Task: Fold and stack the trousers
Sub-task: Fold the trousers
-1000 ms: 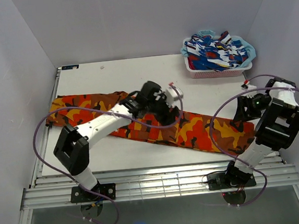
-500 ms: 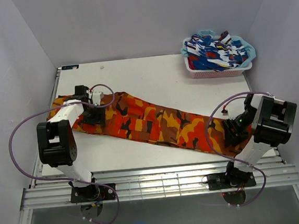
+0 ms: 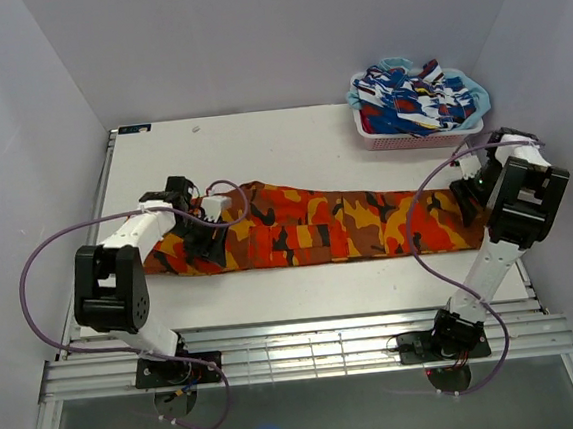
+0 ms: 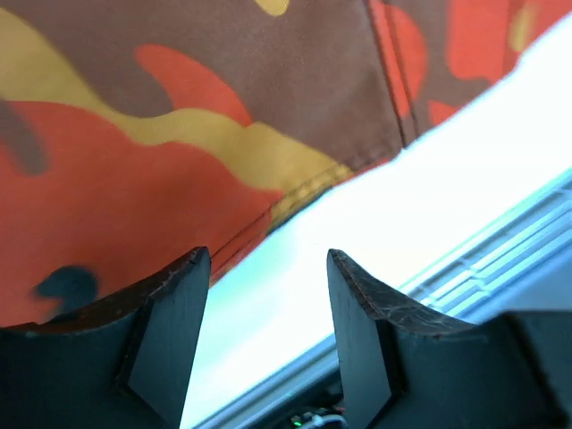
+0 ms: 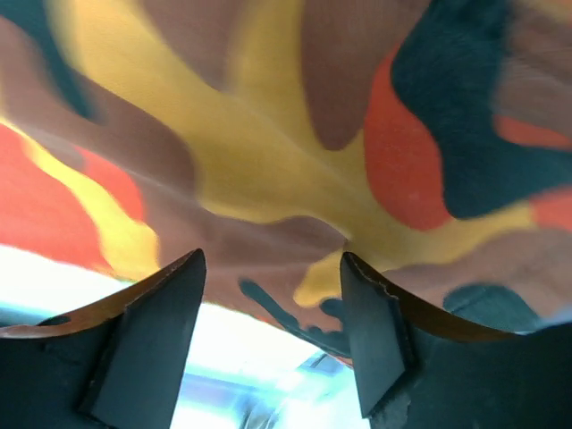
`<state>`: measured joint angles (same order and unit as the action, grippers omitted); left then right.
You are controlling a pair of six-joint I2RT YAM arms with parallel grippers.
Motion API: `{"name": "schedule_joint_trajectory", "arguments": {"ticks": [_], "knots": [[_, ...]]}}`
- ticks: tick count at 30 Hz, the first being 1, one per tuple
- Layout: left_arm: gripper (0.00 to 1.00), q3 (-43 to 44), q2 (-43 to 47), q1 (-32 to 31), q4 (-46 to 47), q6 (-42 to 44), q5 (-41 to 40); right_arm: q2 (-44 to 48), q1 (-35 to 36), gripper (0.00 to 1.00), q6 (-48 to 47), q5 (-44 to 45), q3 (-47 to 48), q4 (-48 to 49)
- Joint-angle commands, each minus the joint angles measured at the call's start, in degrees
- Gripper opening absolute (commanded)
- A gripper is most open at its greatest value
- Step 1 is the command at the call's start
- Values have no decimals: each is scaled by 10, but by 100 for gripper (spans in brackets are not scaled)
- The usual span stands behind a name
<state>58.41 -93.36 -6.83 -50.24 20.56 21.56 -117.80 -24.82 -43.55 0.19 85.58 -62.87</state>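
Long soft trousers (image 3: pixel 328 233) in orange, red and yellow camouflage are lying in a straight band across the white worktop (image 3: pixel 290 144). The left claw (image 4: pixel 268 257) is hanging wide over their edge at the left end; the right claw (image 5: pixel 273 257) is gaping wide over the right end.

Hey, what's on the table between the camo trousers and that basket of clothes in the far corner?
Nothing: in the top external view, only bare white table separates the trousers from the pink basket.
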Motion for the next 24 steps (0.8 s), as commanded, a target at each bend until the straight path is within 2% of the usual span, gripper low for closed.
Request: {"name": "schedule_joint_trajectory", "arguments": {"ticks": [1, 5, 10, 14, 16, 17, 20, 24], "knots": [[66, 47, 72, -1, -33, -38, 64, 61, 58, 70, -6, -67, 58, 89], [69, 175, 23, 44, -34, -80, -21, 110, 178, 73, 32, -127, 59, 48], [69, 188, -26, 120, -7, -57, -85, 117, 268, 72, 64, -178, -3, 59], [68, 181, -18, 182, -3, -45, -29, 110, 328, 69, 87, -231, -24, 86], [71, 201, -9, 220, -9, -43, 34, 111, 346, 69, 88, -299, -10, 90], [73, 209, -5, 230, -13, -44, 48, 113, 362, 69, 92, -346, 10, 95], [74, 230, 2, 262, -11, -60, 67, 117, 410, 73, 130, -395, 50, 151], [75, 220, 0, 283, -3, -87, 62, 69, 511, 77, 148, -355, 131, 202]]}}
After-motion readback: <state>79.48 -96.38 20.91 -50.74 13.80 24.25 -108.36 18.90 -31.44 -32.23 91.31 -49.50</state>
